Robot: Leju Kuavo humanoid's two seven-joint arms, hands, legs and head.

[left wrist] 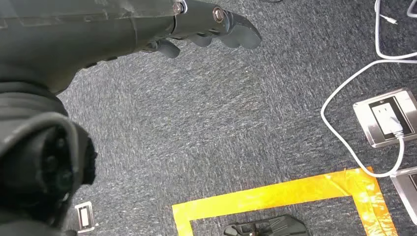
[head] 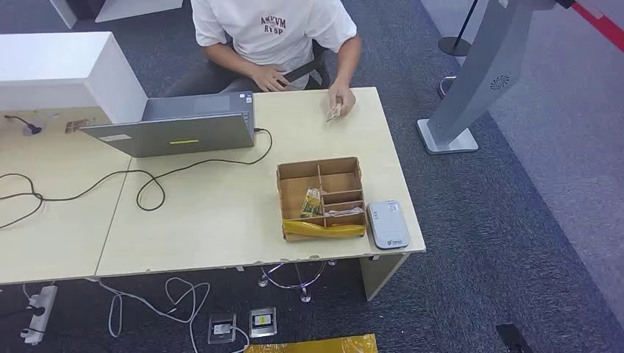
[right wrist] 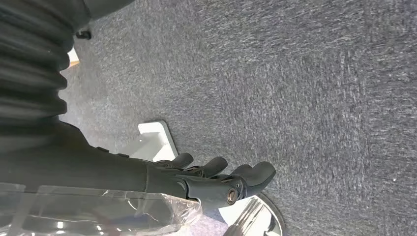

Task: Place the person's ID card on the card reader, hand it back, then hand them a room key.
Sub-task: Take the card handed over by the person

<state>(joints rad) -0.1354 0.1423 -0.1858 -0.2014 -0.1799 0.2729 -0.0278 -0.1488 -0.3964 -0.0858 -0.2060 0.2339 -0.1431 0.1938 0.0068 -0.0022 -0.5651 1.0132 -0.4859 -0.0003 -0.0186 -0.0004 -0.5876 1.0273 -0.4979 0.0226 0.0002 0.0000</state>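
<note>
Across the desk, a person's hand [head: 341, 98] holds a small tan ID card [head: 333, 113].

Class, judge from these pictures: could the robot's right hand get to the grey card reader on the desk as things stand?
Probably yes. The card reader lies bare at the desk's near right corner, beside the cardboard tray, with nothing on it. The right hand hangs empty over carpet and must first rise.
</note>
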